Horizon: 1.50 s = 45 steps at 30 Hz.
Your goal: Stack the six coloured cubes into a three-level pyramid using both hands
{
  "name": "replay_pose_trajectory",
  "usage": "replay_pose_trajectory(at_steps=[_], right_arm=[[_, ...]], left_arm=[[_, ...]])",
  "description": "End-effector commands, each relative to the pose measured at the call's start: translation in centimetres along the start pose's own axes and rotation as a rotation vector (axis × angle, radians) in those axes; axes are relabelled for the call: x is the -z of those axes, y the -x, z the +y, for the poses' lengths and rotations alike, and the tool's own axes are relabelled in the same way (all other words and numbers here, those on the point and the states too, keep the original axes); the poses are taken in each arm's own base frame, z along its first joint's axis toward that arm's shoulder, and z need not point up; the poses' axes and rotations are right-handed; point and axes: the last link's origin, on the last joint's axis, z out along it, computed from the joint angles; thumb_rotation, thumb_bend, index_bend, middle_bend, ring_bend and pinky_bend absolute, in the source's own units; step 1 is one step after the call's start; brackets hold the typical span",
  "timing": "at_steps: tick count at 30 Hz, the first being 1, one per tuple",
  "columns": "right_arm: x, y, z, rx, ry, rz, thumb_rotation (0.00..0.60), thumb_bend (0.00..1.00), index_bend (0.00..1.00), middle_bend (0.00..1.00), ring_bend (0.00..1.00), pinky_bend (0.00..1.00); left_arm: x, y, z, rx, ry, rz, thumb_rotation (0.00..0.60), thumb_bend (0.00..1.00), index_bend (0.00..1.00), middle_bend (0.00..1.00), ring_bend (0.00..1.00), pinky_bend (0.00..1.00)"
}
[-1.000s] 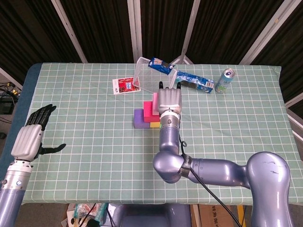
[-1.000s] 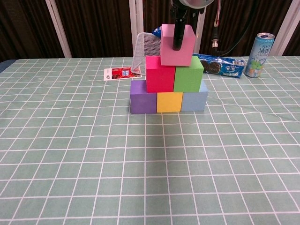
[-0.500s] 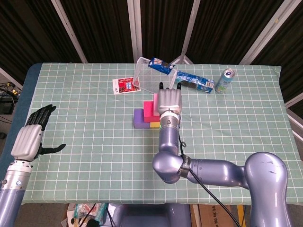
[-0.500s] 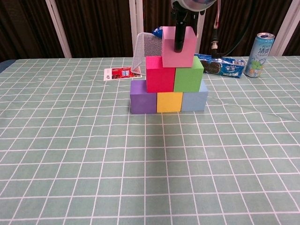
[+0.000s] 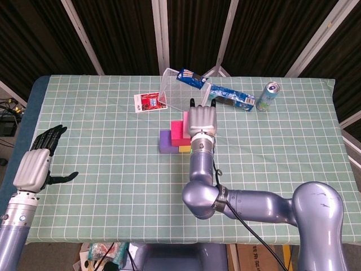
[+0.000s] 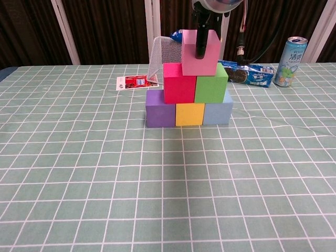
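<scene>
Right hand (image 5: pixel 201 119) grips pink cube (image 6: pixel 199 52) w/ a dark finger down its front face; cube has dropped slightly, now seated on red cube (image 6: pixel 179 82) + green cube (image 6: pixel 211 83). Pyramid looks complete, release pending. Left hand (image 5: pixel 35 164) idle, fingers apart, far off.

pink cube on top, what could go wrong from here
1. The right hand holds the pink cube with a finger down its front face; pulling away could drag it off the red cube and green cube.
2. A downward or sideways push might shift the whole stack, which stands loose on the tablecloth.
3. The mesh basket stands close behind; a cube knocked backward could land against it.
</scene>
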Motion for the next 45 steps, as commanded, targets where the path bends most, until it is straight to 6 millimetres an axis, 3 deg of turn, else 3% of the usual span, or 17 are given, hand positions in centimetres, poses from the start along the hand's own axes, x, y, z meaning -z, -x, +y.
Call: replay_pose_trajectory(at_steps=[1, 15, 23, 45], right_arm=[[0.00, 0.04, 0.00, 0.000, -0.001, 0.000, 0.600, 0.28, 0.03, 0.45, 0.34, 0.00], [-0.10, 0.32, -0.13, -0.019, -0.012, 0.005, 0.600, 0.28, 0.00, 0.44, 0.34, 0.00], [-0.14, 0.58, -0.29, -0.012, -0.022, 0.007, 0.600, 0.28, 0.00, 0.33, 0.33, 0.00], [0.14, 0.69, -0.49, 0.000, -0.027, 0.016, 0.600, 0.28, 0.00, 0.20, 0.30, 0.00]], left_arm=[[0.00, -0.02, -0.01, 0.000, -0.001, 0.001, 0.600, 0.09, 0.00, 0.02, 0.00, 0.03], [0.03, 0.01, -0.01, -0.004, -0.003, -0.007, 0.600, 0.09, 0.00, 0.01, 0.00, 0.03], [-0.04, 0.08, -0.06, -0.005, -0.006, -0.010, 0.600, 0.09, 0.00, 0.01, 0.00, 0.03], [-0.08, 0.04, -0.09, -0.006, -0.007, -0.012, 0.600, 0.09, 0.00, 0.01, 0.00, 0.02]])
